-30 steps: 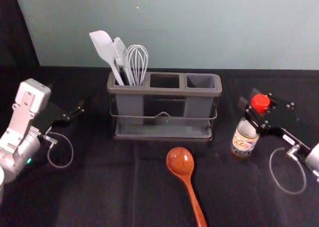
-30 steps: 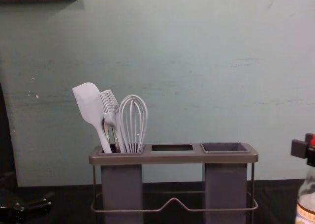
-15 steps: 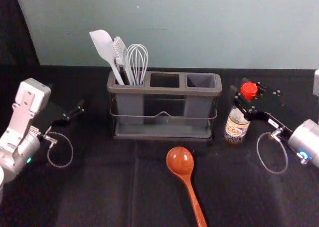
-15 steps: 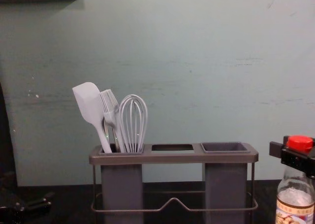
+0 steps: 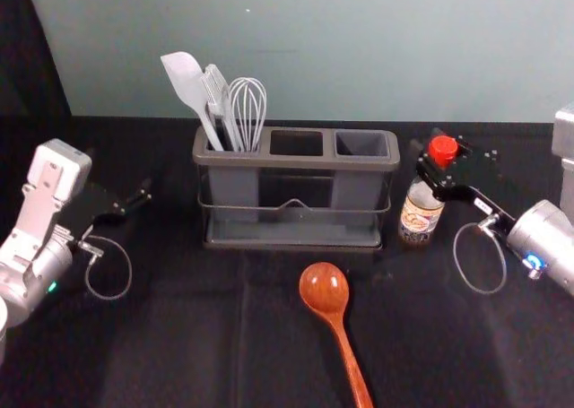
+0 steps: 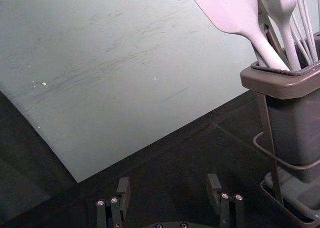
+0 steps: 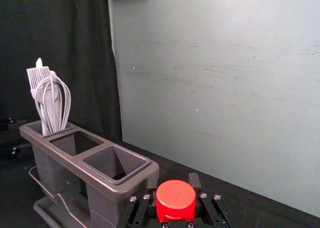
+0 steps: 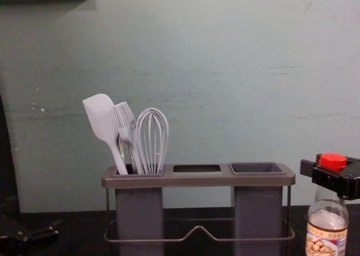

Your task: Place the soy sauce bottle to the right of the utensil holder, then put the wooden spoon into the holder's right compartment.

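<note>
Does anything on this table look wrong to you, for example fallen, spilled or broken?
Nothing stands out as wrong. The utensil holder stands level, its whisk and other tools leaning ordinarily. The capped soy sauce bottle is in the right claw, no leak visible. The wooden spoon lies on the table, no crack visible.

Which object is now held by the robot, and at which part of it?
The right end effector holds the soy sauce bottle at its neck, just under the red cap.
</note>
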Action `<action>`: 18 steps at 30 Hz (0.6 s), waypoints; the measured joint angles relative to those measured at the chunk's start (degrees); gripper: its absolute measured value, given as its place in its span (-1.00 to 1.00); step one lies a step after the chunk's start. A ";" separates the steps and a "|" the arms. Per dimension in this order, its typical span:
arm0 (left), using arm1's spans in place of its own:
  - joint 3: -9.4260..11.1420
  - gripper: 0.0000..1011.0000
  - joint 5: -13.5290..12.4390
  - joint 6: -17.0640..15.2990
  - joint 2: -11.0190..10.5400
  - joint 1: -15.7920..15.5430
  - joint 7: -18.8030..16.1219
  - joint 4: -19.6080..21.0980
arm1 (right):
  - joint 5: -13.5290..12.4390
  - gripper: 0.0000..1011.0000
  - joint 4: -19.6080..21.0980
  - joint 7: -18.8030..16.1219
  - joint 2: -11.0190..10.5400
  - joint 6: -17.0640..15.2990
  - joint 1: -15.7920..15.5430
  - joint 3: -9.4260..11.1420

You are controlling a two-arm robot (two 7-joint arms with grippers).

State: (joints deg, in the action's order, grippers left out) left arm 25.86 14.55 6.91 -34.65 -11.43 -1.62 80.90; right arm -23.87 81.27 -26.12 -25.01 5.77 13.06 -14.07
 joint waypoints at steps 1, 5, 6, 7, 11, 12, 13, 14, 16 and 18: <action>0.00 0.99 0.00 0.00 0.00 0.00 0.00 0.00 | 0.00 -0.25 -0.23 -0.03 0.10 0.06 0.14 -0.05; 0.00 0.99 0.00 0.00 0.00 0.00 0.00 0.00 | 0.02 -0.25 -1.43 -0.14 0.73 0.46 1.01 -0.27; 0.00 0.99 0.00 0.00 0.00 0.00 0.00 0.00 | 0.04 -0.25 -1.63 -0.14 0.82 0.55 1.13 -0.30; 0.00 0.99 0.00 0.00 0.00 0.00 0.00 0.00 | 0.07 -0.25 -1.89 -0.14 0.94 0.64 1.28 -0.34; 0.00 0.99 0.00 0.00 0.00 0.00 0.00 0.00 | 0.21 -0.25 -2.81 -0.18 1.40 0.98 1.87 -0.47; 0.00 0.99 0.00 0.00 0.00 0.00 0.00 0.00 | 0.25 -0.25 -3.08 -0.20 1.58 1.10 2.10 -0.50; 0.00 0.99 0.00 0.00 0.00 0.00 0.00 0.00 | 0.29 -0.25 -3.29 -0.25 1.73 1.19 2.30 -0.54; 0.00 0.99 0.00 0.00 0.00 0.00 0.00 0.00 | 0.29 -0.25 -3.38 -0.32 1.79 1.22 2.39 -0.55; 0.00 0.99 0.00 0.00 0.00 0.00 0.00 0.00 | 0.29 -0.25 -3.57 -0.39 1.91 1.24 2.54 -0.56; 0.00 0.99 0.00 0.00 0.00 0.00 0.00 0.00 | 0.29 -0.22 -3.75 -0.40 2.07 1.30 2.68 -0.58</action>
State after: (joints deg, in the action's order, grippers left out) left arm 25.86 14.55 6.91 -34.64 -11.43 -1.62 80.90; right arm -23.58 77.52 -26.52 -22.94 7.07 15.75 -14.65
